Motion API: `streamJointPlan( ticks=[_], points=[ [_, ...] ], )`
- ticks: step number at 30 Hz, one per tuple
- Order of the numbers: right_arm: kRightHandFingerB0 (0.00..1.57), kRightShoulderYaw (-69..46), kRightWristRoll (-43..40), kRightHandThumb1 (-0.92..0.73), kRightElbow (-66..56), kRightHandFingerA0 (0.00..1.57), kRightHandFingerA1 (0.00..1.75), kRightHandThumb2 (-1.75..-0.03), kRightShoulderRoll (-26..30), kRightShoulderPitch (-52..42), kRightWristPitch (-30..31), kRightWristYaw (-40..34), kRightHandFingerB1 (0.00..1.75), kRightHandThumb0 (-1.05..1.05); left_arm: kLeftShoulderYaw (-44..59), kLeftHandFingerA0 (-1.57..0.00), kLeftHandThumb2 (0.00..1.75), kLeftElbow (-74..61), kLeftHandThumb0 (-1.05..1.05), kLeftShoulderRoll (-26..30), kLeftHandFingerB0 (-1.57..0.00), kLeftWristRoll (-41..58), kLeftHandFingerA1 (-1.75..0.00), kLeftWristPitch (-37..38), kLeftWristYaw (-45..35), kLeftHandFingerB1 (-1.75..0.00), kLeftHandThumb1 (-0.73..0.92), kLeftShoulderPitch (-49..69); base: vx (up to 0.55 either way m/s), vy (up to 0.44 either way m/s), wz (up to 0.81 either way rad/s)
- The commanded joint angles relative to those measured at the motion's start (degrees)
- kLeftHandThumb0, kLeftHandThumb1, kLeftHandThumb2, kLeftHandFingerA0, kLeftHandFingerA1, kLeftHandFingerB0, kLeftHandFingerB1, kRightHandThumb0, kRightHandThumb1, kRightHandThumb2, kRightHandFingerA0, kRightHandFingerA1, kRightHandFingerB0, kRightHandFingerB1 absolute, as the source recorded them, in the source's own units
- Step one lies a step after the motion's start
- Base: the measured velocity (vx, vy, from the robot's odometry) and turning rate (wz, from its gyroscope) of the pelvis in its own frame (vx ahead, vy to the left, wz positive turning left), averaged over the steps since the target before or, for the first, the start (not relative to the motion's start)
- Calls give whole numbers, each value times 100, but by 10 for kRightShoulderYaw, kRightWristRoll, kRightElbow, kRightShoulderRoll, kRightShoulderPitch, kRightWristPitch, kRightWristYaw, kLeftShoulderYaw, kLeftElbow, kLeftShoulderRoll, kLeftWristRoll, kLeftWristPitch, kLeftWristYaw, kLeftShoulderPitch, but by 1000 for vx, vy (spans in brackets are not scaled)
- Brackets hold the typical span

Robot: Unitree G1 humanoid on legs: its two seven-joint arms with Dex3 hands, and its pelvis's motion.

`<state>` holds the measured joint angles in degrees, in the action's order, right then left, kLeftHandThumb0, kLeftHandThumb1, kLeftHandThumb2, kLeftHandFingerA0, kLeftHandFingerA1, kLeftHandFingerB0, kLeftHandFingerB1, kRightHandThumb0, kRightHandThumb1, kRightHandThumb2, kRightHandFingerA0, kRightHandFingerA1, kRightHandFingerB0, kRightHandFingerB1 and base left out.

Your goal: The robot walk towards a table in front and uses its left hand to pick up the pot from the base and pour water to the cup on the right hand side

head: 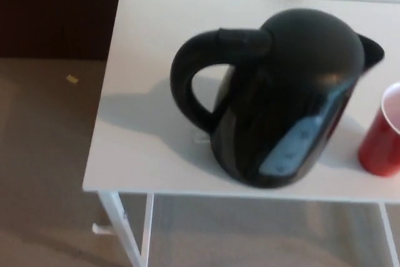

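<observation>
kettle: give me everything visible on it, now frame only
The kettle is glossy black, plastic by its look, with a domed lid that is shut. A thick loop handle points to picture left; a short spout points right, toward the red cup. A pale bluish water window runs down its near side; the level cannot be read. It stands upright on the white table, near the front edge. No base shows beneath it. It stands apart from the cup, and no hand is in view.
</observation>
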<state>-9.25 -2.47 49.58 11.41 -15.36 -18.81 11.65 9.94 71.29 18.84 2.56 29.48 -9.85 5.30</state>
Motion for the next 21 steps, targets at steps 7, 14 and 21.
streamJointPlan(
  ticks=[7,14,21],
  points=[
    [41,3,6,-54,2,43,39,-56,16,0,-1,-4,39,-19,2,-38,58,3,-15,3,-31,-5,-37,-11,5,-33,56,2,206,-114,-7],
    [40,6,2,-56,-34,41,39,-56,13,-11,17,-3,39,-16,0,-38,58,6,-16,5,-30,-10,-37,-9,11,-33,55,1,-15,138,-12],
    [41,9,4,-56,-28,43,36,-55,12,-2,36,-11,37,-21,1,-28,86,10,-10,4,-19,-8,-55,-10,17,-50,38,2,4,255,1]
  ],
)
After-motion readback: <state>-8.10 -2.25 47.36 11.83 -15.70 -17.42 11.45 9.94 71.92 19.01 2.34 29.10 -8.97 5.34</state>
